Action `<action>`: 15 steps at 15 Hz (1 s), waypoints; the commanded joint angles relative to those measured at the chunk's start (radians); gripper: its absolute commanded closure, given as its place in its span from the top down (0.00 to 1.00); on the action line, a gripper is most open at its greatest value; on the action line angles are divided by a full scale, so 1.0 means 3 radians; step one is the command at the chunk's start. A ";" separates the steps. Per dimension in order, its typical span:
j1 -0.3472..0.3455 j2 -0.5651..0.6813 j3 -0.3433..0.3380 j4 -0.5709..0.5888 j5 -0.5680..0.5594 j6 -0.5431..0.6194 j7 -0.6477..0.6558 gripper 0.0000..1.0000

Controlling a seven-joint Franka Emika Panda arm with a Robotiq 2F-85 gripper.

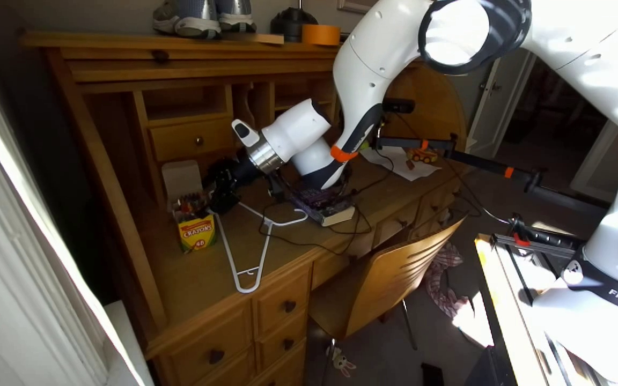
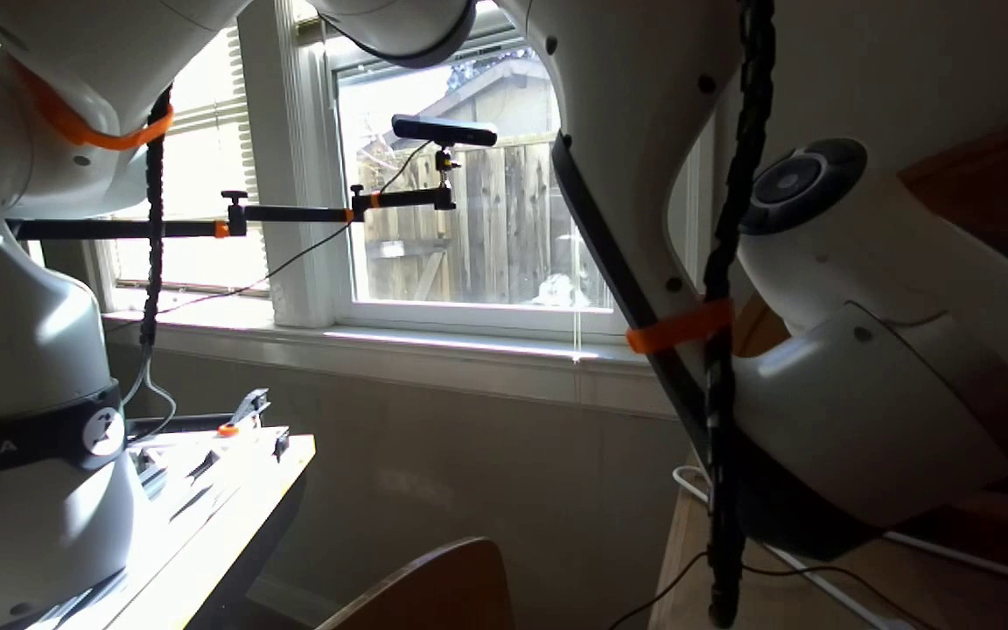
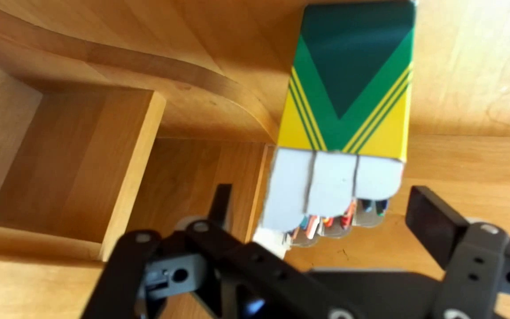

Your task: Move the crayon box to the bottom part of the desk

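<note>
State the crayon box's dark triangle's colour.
The triangle on the crayon box is dark green, edged in brighter green; clearest in the wrist view.

Desk (image 1: 193, 284): crayon box (image 1: 197, 234), hanger (image 1: 269, 222), probably book (image 1: 338, 216)

One crayon box (image 1: 197, 233), one chair (image 1: 389, 276)

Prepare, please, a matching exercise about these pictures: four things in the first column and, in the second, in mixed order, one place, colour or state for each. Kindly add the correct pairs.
Things
1. crayon box
2. fingers
3. hanger
4. chair

Descriptions
A. spread apart
B. standing in front of the desk
C. open at the top, with crayons inside
D. white, lying on the desk

Pairs: 1-C, 2-A, 3-D, 4-B
</note>
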 commanded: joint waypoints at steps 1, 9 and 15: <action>0.0187 -0.0583 -0.0212 -0.0638 -0.0407 -0.0216 0.0325 1.00; 0.0961 -0.1521 -0.1031 -0.1322 -0.2134 -0.0392 0.1333 1.00; 0.1774 -0.2097 -0.1739 -0.1578 -0.3329 -0.0519 0.1925 1.00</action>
